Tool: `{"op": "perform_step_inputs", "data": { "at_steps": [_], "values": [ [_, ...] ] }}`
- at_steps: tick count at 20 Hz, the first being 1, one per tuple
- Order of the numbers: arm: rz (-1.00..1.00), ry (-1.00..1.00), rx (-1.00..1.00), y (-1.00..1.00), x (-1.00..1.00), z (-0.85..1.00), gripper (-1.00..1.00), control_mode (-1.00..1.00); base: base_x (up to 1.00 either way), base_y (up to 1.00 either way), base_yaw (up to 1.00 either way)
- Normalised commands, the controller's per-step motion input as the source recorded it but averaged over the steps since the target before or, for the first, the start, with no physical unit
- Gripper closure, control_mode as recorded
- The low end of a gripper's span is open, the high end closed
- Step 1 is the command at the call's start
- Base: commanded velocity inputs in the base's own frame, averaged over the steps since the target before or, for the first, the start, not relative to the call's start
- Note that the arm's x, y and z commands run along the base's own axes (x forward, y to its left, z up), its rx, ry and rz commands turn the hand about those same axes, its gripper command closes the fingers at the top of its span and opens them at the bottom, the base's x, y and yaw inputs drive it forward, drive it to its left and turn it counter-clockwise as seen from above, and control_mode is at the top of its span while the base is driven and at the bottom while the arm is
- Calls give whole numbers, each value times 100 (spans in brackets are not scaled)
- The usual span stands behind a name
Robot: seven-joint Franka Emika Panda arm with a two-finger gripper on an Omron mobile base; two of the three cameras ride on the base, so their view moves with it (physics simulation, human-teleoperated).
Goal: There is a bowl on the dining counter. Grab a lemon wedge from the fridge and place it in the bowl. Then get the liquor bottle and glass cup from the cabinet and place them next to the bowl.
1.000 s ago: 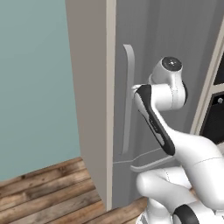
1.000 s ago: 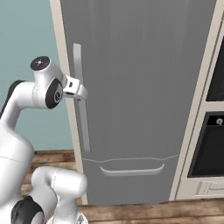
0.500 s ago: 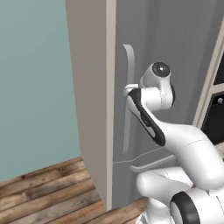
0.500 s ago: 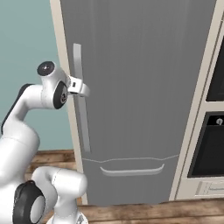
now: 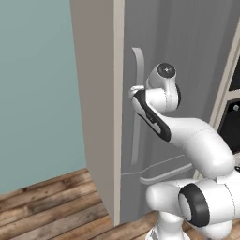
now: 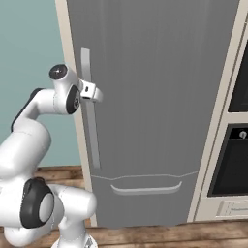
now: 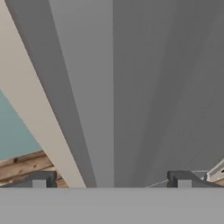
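- While the fridge (image 6: 160, 111) door is shut, its vertical bar handle (image 6: 90, 111) stands at 9 o'clock on the door.
- Gripper (image 6: 95, 93) sits at the handle, jaws fully spread, holding nothing.
- Risk: closing off-centre, fingers could slip off the bar.

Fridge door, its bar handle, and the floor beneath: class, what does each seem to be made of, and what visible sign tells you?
Fridge door: apparently brushed metal, matte grey with faint vertical streaks. Bar handle: lighter grey, smooth, likely metal or plastic; the look leaves it open. Floor: wood planks, brown with grain and plank seams.
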Motion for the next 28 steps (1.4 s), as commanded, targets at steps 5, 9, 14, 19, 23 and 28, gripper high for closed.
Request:
{"op": "perform_step_inputs", "data": {
  "at_steps": [5, 9, 14, 19, 23, 28],
  "values": [
    [0, -1, 0, 11, 33, -8, -100, -100, 0, 0, 0],
    [0, 0, 0, 11, 47, -13, -100, -100, 0, 0, 0],
    [0, 0, 0, 2, 49, -11, -100, -100, 0, 0, 0],
    [0, 0, 0, 0, 45, -10, -100, -100, 0, 0, 0],
    [0, 0, 0, 0, 47, -14, -100, -100, 0, 0, 0],
    [0, -3, 0, 0, 29, -18, 100, -100, 0, 0, 0]
  ]
}}
